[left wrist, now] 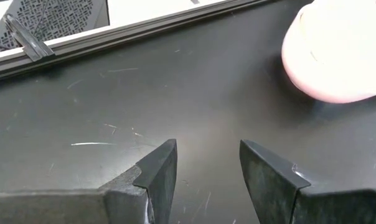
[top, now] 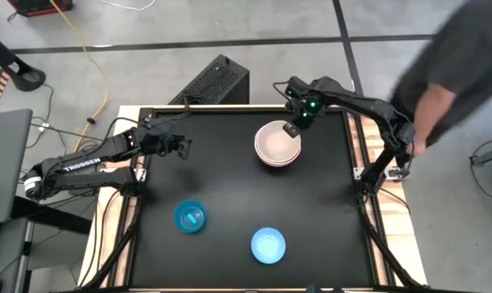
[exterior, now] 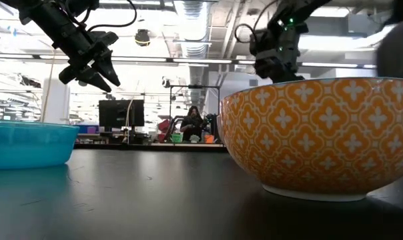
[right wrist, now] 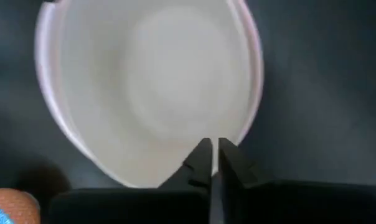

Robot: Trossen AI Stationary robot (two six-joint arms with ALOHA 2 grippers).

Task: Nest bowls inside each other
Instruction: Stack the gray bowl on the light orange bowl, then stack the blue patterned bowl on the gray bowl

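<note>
A white bowl sits nested in a pink bowl near the table's far edge, just right of centre; the right wrist view shows the white inside ringed by the pink rim. My right gripper hangs shut just above the stack's far rim, with nothing between its fingertips. A bright blue bowl and a lighter blue bowl rest on their bases near the front. In the low view a bowl with an orange-patterned outer wall stands closest. My left gripper hovers open left of the stack.
A person in a dark shirt leans in at the far right, one hand by the right arm's base. A black box stands behind the table's far edge. Bare black tabletop lies between the stack and the blue bowls.
</note>
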